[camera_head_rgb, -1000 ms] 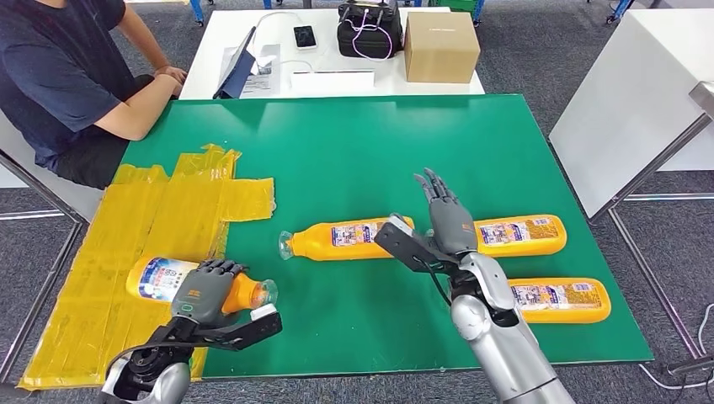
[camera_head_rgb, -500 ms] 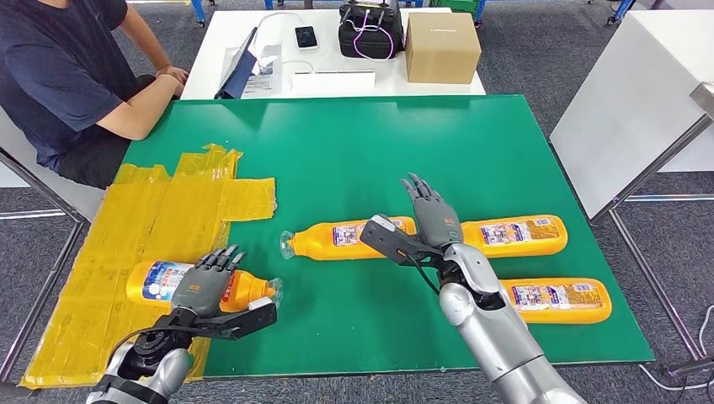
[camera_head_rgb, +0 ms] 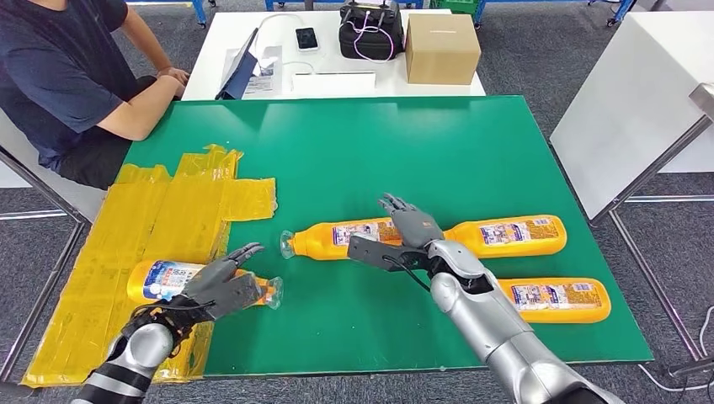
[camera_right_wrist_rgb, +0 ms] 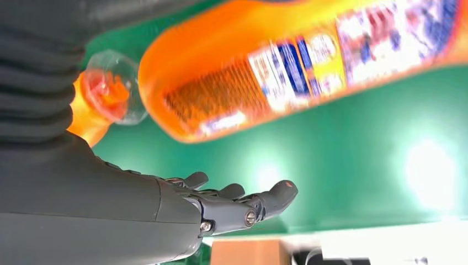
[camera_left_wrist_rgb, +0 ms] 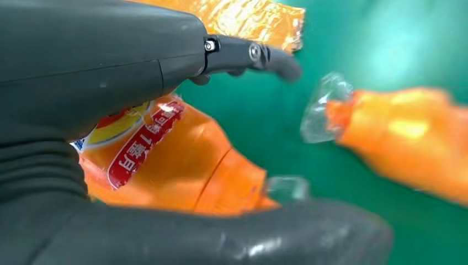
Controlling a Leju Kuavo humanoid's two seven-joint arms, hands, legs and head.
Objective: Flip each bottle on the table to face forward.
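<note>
Currently, left hand (camera_head_rgb: 221,286), fingers spread, hovers over orange plastic label-wrapped bottle (camera_head_rgb: 168,279) lying lengthwise on yellow sheet (camera_head_rgb: 160,227), cap pointing right; right hand (camera_head_rgb: 406,231) hovers open

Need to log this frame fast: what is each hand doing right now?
Left hand: open, fingers spread over the bottle on the yellow sheet, not gripping it.
Right hand: open, above the middle bottle, holding nothing.

Four bottles are lying on the table (camera_head_rgb: 471,135): one (camera_head_rgb: 173,280) at the left on the film (camera_head_rgb: 160,219), one (camera_head_rgb: 341,239) in the middle, two (camera_head_rgb: 515,236) (camera_head_rgb: 551,300) at the right.
</note>
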